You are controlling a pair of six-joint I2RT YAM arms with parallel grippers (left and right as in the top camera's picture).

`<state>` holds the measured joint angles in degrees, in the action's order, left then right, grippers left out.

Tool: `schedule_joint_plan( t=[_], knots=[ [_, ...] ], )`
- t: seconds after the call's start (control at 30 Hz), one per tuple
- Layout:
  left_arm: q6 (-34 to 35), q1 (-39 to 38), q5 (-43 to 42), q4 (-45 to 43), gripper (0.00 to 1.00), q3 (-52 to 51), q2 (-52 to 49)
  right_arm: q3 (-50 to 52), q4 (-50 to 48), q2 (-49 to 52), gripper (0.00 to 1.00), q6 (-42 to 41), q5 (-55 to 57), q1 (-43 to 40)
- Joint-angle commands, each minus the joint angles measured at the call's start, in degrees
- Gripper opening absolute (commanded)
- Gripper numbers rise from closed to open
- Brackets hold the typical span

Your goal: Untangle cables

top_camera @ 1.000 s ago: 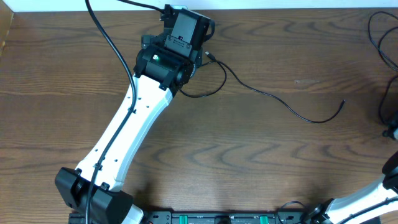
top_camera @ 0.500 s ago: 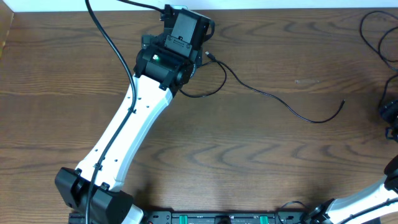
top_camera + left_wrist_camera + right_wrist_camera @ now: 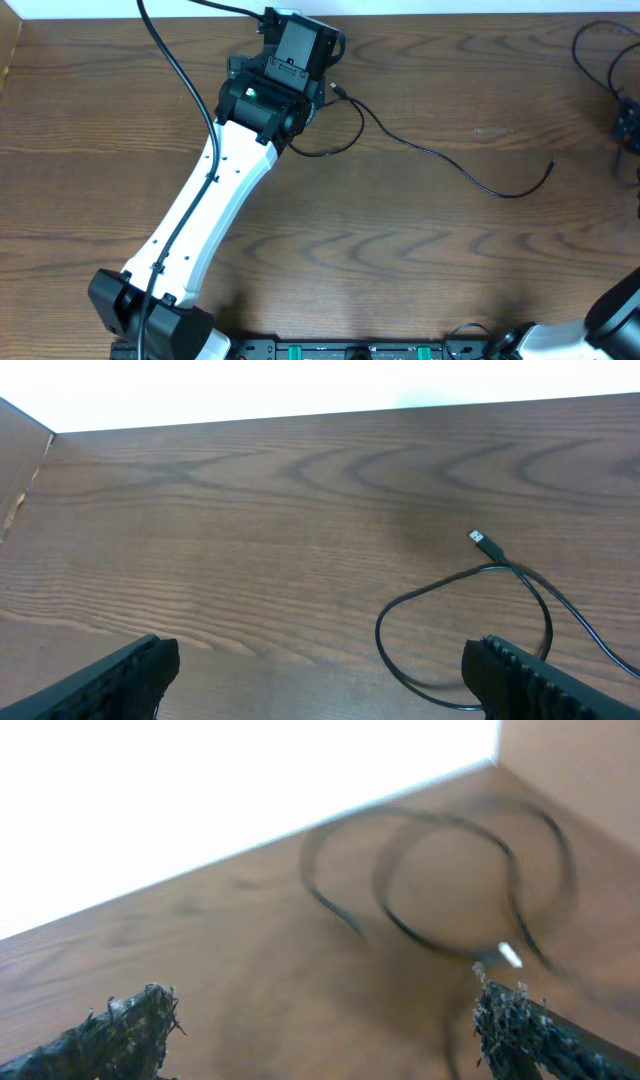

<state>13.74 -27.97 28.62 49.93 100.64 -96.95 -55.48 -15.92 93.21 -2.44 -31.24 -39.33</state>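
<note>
Brown wood-grain table [image 3: 450, 260] fills every view, with a pale wall along its far edge. Between the jaws of the left gripper [image 3: 320, 665] there is only bare wood and part of a cord's loop, on the table far below; they stand wide apart, one at the lower left and one at the lower right of the wrist frame, gripping nothing. Just ahead of them, toward the lower right of that frame, lies a loose loop of the long black cord [image 3: 440, 154]; its small plug [image 3: 485, 542] points up and left, clear of the loop. From above, this cord runs on from the loop across the middle of the frame to a free end right of centre, apart from any other cord.

The right gripper [image 3: 320, 1025] also has its jaws spread wide, with nothing between them. Beyond them, blurred, sit overlapping rings of a black coil [image 3: 392, 915] with a pale plug tip near the table corner; from above, this coil is at the upper right edge. I cannot make out a white cord.

One cord looks separated and laid out, so I judge the work to be between grasps. The next move probably calls for the right arm to pick a single strand or plug end from the coil and draw it away; the blur makes it hard to tell the strands apart.
</note>
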Motion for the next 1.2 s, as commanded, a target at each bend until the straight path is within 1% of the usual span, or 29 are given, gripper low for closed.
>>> schedule_joint_plan(
  t=[0.0, 0.2, 0.43, 0.67, 0.77, 0.9, 1.07, 1.17],
  knots=[
    [0.76, 0.02, 0.13, 0.17, 0.96, 0.07, 0.70, -0.35, 1.05, -4.15, 0.95, 6.23, -3.39, 4.17],
    [0.76, 0.04, 0.13, 0.17, 0.95, 0.07, 0.70, -0.33, 5.44, -5.84, 0.96, 11.82, 3.06, 12.13],
    [0.76, 0.04, 0.13, 0.17, 0.95, 0.09, 0.70, -0.33, 13.51, -5.84, 0.95, 18.99, 3.85, 20.70],
    [0.76, 0.02, 0.13, 0.17, 0.96, 0.09, 0.70, -0.22, 21.81, -3.87, 0.94, 28.98, 4.35, 29.81],
    [0.76, 0.02, 0.13, 0.17, 0.95, 0.09, 0.70, -0.22, 22.58, -1.22, 0.94, 30.42, 4.37, 32.96],
    [0.76, 0.02, 0.13, 0.17, 0.95, 0.09, 0.70, -0.22, 22.01, 3.65, 0.93, 30.40, 4.31, 35.32],
    [0.76, 0.02, 0.13, 0.17, 0.96, 0.07, 0.70, -0.22, 22.21, 10.21, 0.91, 30.38, 3.80, 36.17],
    [0.76, 0.02, 0.13, 0.17, 0.95, 0.09, 0.70, -0.22, 23.17, 12.04, 0.92, 30.42, 3.63, 36.17]
  ],
)
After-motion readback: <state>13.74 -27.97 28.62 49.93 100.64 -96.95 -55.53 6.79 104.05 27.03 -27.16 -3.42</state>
